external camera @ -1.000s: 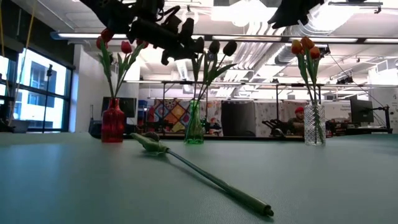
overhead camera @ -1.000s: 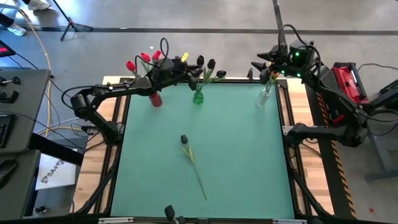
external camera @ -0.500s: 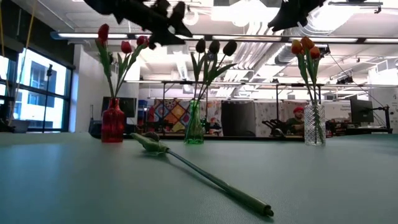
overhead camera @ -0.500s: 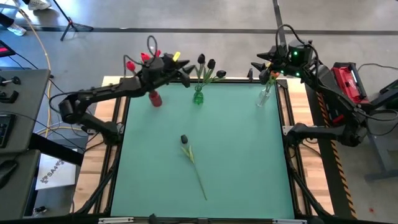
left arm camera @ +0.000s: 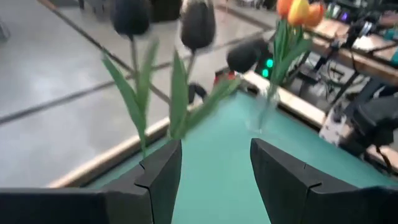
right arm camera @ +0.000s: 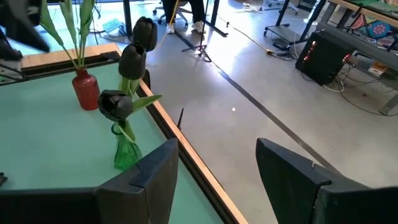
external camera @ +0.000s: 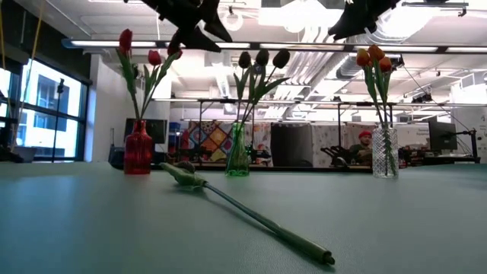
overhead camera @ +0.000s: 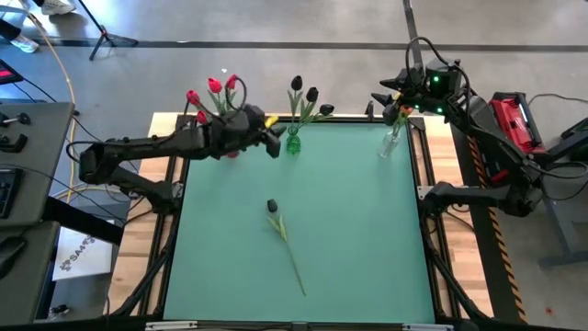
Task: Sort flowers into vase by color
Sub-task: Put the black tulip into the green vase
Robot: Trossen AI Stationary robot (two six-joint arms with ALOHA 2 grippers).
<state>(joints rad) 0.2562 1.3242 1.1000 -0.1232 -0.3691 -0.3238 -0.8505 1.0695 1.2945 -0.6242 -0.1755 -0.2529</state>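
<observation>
A: What sits along the far edge, from the left?

B: A red glass bottle vase [external camera: 138,149], half hidden under the left gripper [overhead camera: 272,145] in the high view, holds red tulips [overhead camera: 213,88]. That gripper's fingers are spread with nothing between them.

A: Next?

B: A slim green glass vase [external camera: 237,152] with three black tulips [external camera: 262,58], then a clear glass vase [external camera: 385,153] with orange tulips [external camera: 373,56]. The right gripper [overhead camera: 386,99] hovers over those, spread and empty.

A: Any flower loose?

B: One black-headed tulip with a long green stem [overhead camera: 286,239] lies mid-table on the teal mat [overhead camera: 367,230], its bud toward the vases.
</observation>
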